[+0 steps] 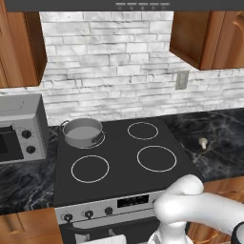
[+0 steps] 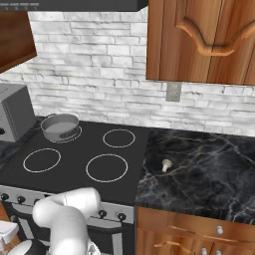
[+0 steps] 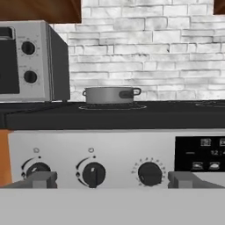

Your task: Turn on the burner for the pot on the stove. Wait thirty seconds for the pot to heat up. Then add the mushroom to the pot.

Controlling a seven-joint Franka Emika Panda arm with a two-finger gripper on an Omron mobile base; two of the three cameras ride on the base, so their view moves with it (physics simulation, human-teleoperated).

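1. Left base view: the pot sits on the back left ring of the stove, close to the grey box oven on the counter beside it. The burner under the pot shows no clear glow that I can make out, so heating looks not yet begun. The mushroom lies on the dark marble counter to the right of the cooktop, well apart from the pot. The white arm bends low in front of the stove's silver panel.

2. Right base view: the pot is at the far left rear ring, and the mushroom rests on the counter just beside the cooktop's right edge. Nothing is in the pot as far as this angle shows. So the mushroom step is still to do.

3. Hand view: the gripper faces the front panel with its jaws spread wide and nothing between them. The knobs lie straight ahead, the middle-left one between the finger tips, untouched. The pot stands beyond on the cooktop. By my judgement every step is still left: knob turn, the wait, then the mushroom.
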